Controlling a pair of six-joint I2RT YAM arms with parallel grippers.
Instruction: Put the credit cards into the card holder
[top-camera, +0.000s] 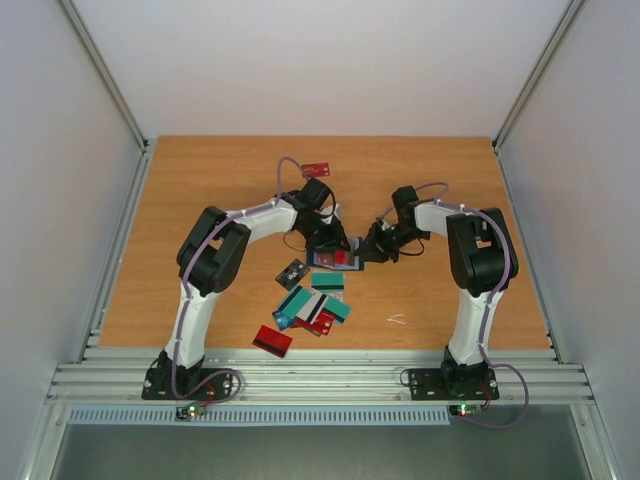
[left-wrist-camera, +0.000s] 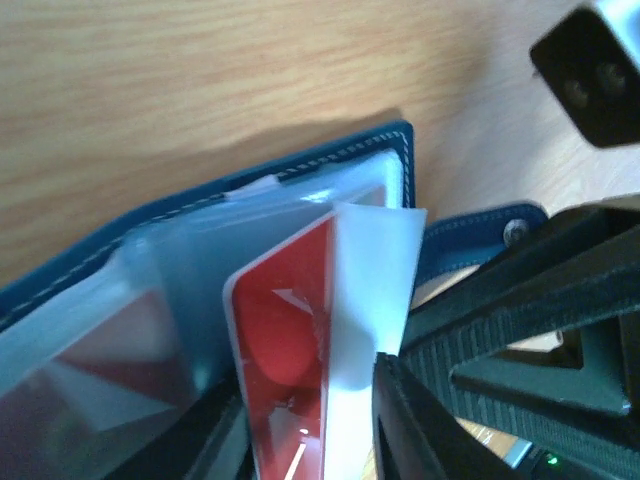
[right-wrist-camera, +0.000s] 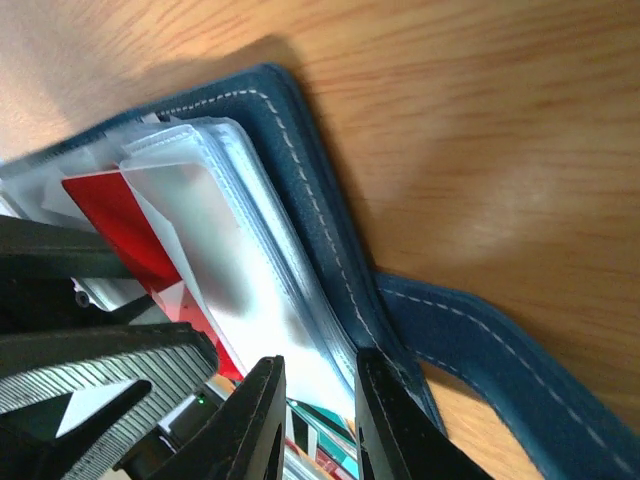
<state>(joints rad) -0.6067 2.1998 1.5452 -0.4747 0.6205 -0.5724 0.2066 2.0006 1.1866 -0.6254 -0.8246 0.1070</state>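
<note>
Your left hand (left-wrist-camera: 310, 420) has the red card (left-wrist-camera: 285, 330) between its fingers, partly inside a clear sleeve (left-wrist-camera: 375, 280) of the card holder (left-wrist-camera: 330, 160). I cannot tell if it grips the card. The holder lies open in the middle of the table (top-camera: 450, 180). Push the card straight along the sleeve, not tilted. Your right hand (right-wrist-camera: 312, 400), nearly closed, is at the holder's sleeves from the opposite side. Both arms reach inward, with the hands low.

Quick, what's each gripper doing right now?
Left gripper: cannot be told; red card lies at its fingers.
Right gripper: part open at the card holder.
</note>
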